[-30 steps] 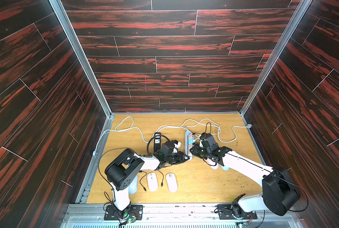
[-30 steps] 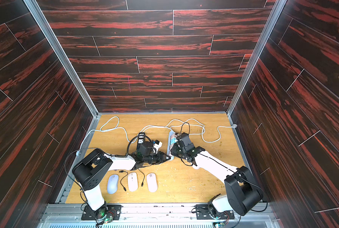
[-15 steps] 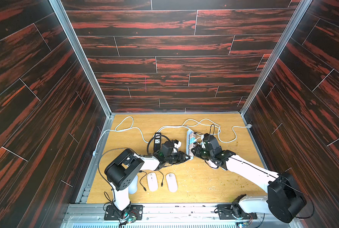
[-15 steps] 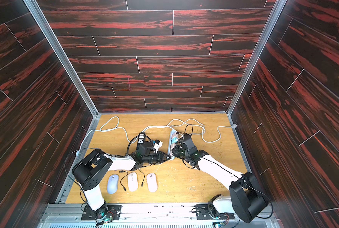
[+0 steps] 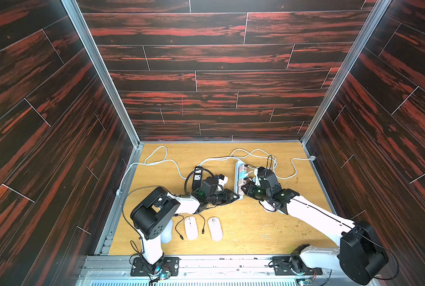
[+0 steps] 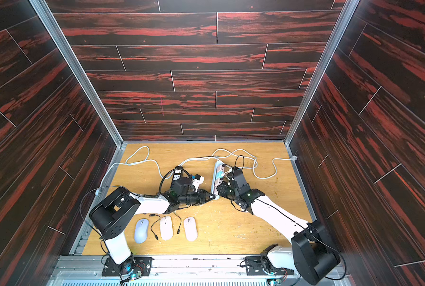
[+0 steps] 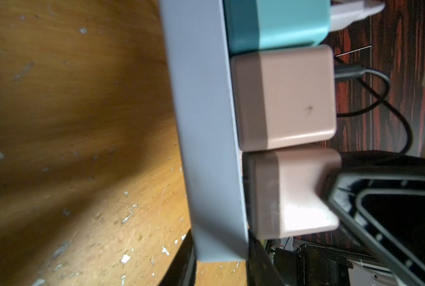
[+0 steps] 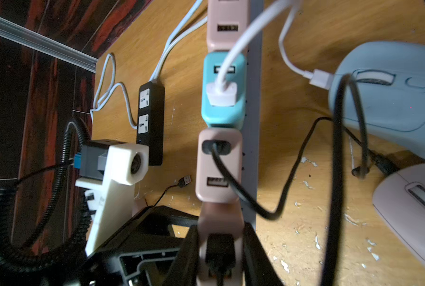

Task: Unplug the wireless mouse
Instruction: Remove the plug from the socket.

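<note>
A grey power strip (image 5: pixel 238 178) lies mid-table with pink and teal chargers plugged into it. My left gripper (image 7: pixel 221 252) is shut on the strip's near end (image 7: pixel 206 148). My right gripper (image 8: pixel 220 247) is shut on the nearest pink charger (image 8: pixel 218 222), which has a black plug (image 8: pixel 218 250) in it. In both top views the two grippers (image 5: pixel 239 195) (image 6: pixel 216 194) meet at that end. A blue wireless mouse (image 8: pixel 392 99) with a white cable and a pink mouse (image 8: pixel 409 210) with a black cable lie beside the strip, mostly hidden under my right arm in the top views.
Three more mice (image 6: pixel 141 230) (image 6: pixel 166 227) (image 6: pixel 190 229) lie in a row near the front edge with loose black cables between them. A black power strip (image 5: pixel 197 177) sits behind my left wrist. White cords (image 5: pixel 280 161) loop across the back.
My right arm's elbow has swung slightly outward to the right while its gripper stays on the charger. The left arm and the strip have hardly moved.
</note>
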You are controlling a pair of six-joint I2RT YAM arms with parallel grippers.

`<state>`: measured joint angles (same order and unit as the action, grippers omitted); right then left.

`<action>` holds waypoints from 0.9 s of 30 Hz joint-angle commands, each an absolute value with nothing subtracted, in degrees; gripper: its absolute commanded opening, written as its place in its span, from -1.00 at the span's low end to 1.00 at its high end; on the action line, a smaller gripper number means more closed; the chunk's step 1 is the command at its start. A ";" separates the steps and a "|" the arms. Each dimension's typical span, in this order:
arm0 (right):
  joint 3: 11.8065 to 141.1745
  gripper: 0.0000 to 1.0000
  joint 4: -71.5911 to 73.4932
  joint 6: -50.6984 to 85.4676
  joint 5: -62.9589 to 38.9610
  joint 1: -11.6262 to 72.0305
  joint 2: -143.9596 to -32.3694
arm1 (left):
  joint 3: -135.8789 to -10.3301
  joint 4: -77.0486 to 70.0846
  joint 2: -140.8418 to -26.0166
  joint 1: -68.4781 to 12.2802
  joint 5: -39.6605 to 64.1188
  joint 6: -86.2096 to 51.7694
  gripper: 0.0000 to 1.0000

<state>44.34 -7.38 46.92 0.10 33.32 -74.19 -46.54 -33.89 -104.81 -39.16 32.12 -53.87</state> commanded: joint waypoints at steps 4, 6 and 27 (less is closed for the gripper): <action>47.27 -1.00 -14.44 44.90 5.94 33.13 -71.17 | -45.18 -30.35 -104.42 -35.22 23.57 -54.16 -1.00; 48.06 -1.00 -16.35 42.95 7.74 33.36 -70.86 | -45.02 -29.66 -104.33 -35.15 23.28 -53.89 -1.00; 49.47 -1.00 -16.83 41.56 8.10 34.01 -69.87 | -46.67 -26.71 -106.75 -35.74 25.44 -53.12 -0.31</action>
<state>48.80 -16.43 42.44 7.14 33.74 -71.02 -45.65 -28.60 -106.78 -35.55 24.69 -53.32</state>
